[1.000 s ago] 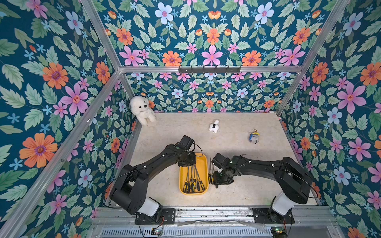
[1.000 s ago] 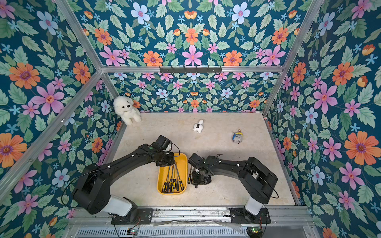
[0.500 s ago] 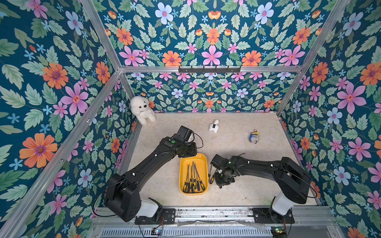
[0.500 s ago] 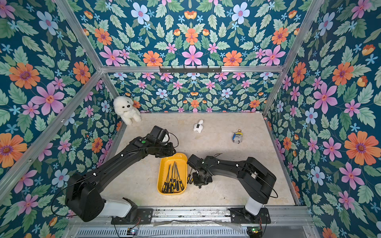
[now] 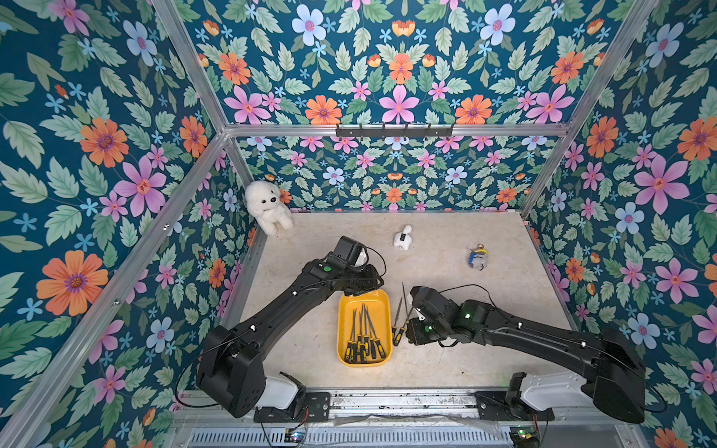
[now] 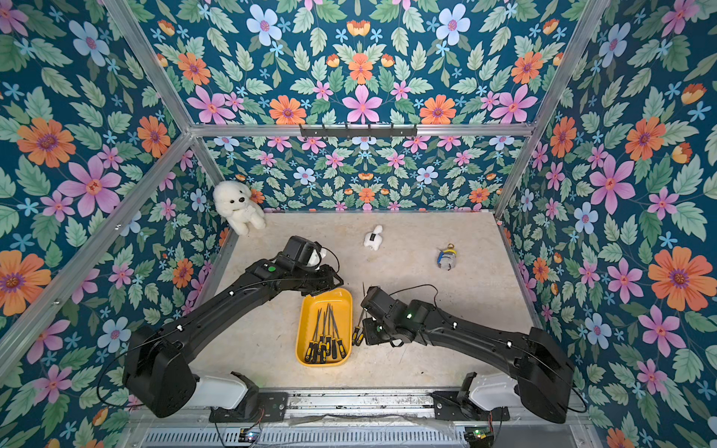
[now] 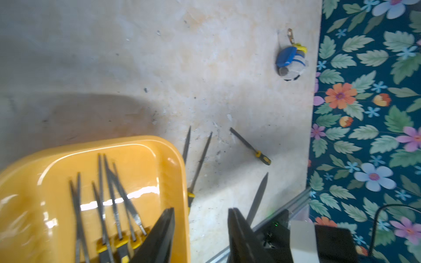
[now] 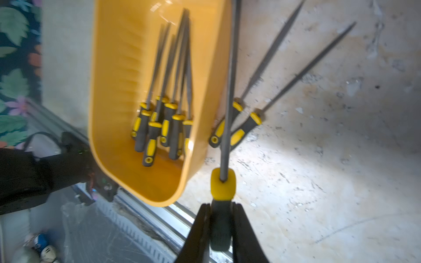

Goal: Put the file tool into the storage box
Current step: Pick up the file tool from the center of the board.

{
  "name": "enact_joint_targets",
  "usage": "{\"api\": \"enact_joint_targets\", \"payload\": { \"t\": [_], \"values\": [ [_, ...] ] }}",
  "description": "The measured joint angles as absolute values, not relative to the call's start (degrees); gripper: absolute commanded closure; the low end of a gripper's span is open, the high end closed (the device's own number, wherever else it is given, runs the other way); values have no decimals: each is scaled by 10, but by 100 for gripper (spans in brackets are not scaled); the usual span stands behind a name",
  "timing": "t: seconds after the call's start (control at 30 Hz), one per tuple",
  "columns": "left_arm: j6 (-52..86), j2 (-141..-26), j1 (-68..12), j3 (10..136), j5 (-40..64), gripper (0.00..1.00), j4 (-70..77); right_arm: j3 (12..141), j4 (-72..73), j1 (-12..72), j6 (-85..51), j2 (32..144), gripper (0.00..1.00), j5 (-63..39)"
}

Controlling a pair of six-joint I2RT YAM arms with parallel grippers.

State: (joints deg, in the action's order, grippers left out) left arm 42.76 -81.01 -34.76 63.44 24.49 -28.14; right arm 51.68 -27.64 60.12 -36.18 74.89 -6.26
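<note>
- while clenched on the black handle of the file tool, poised just beside the storage box, on its side nearer the right arm: the right gripper.
- file tool outside the box, not in it; yellow collar just past the fingertips, grey shaft running along the box's long rim toward its far end.
- in the right wrist view, shaft crossing over the handles of two loose files lying on the table close against the box's outer wall; touching it or not, cannot tell.
- same two loose files in both top views, between box and right gripper.
- storage box: yellow, shallow, rounded corners, lying lengthwise between the two arms, near the front edge of the table.
- inside it, a bundle of files, black-and-yellow handles toward the robot's base, tips fanned toward the far end.
- left gripper: released, fingers spread with nothing between them, hanging over the box's far end in both top views.
- from the left wrist view, another file lying alone on the table, apart from the box, toward the flowered wall.
- at the far side of the table: white plush dog in the back left corner, small white toy near the middle, blue and grey keychain figure farther right; all well apart from the box.
</note>
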Motion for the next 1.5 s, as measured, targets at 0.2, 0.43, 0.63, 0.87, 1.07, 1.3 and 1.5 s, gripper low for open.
{"api": "enact_joint_targets", "payload": {
  "t": [0.2,0.43,0.63,0.87,1.07,1.3,1.5],
  "values": [
    [480,-838,-385,629,269,53,-218,510,-225,606,-366,744,87,-78],
    [493,-859,-396,629,259,57,-215,512,-219,611,-373,759,87,-85],
    [493,-858,-396,628,252,58,-218,514,-213,612,-373,767,87,-89],
    [495,-805,-396,617,249,60,-218,499,-208,612,-377,766,87,-92],
    [508,-777,-401,593,256,62,-198,497,-200,612,-379,770,87,-107],
    [509,-805,-411,582,250,83,-194,505,-180,612,-379,787,87,-123],
    [487,-831,-411,602,211,100,-238,506,-174,611,-379,797,82,-128]
  ]
}}
